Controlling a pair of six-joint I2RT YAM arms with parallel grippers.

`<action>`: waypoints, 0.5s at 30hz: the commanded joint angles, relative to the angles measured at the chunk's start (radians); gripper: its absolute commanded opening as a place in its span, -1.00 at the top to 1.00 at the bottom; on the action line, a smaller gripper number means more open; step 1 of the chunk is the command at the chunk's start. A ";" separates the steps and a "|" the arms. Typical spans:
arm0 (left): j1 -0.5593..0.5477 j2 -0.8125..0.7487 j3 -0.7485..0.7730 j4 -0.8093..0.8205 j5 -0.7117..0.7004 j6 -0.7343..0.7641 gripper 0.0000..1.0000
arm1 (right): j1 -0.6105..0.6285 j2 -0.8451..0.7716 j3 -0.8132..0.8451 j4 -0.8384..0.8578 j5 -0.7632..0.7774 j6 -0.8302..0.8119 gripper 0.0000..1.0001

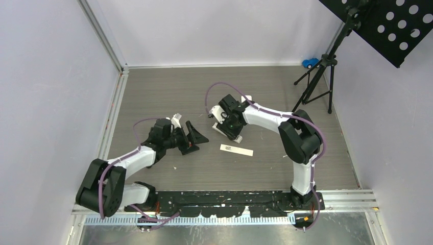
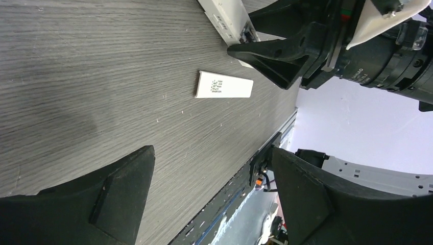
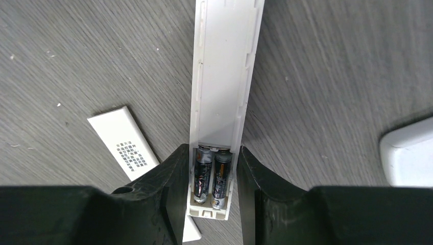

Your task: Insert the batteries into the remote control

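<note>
The grey wood-grain table carries both arms, and a black music stand stands on its far right corner with a small blue toy just beside the stand's feet.

The left arm reaches in from the near left. The left gripper hangs over bare table with its jaws spread wide and nothing between them. It points toward the right gripper, near it but apart.

The right gripper is clamped on the sides of the white remote control at its near end. The remote lies back up on the table around the middle, its long body pointing away from the wrist, with its battery compartment uncovered.

A flat white strip with small print, apparently the compartment's cover, lies on the table just beside the remote, on the near side.

The batteries, two dark cells, sit side by side inside the open compartment, between the right gripper's fingers.
</note>
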 commanded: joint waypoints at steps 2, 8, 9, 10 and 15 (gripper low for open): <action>-0.016 0.073 0.032 0.080 0.041 0.032 -0.72 | -0.007 0.003 0.042 0.004 -0.032 -0.031 0.59; -0.034 0.157 0.049 0.142 0.041 0.018 -0.69 | -0.021 0.026 0.090 -0.065 -0.002 -0.002 0.02; -0.040 0.170 0.052 0.158 0.041 0.010 -0.68 | -0.023 0.015 0.088 -0.065 -0.001 0.012 -0.04; -0.047 0.180 0.055 0.169 0.040 0.004 -0.66 | -0.025 0.000 0.086 -0.064 -0.007 0.025 -0.07; -0.101 0.181 0.078 0.151 -0.058 -0.002 -0.59 | -0.030 -0.091 0.059 -0.071 0.032 0.167 -0.28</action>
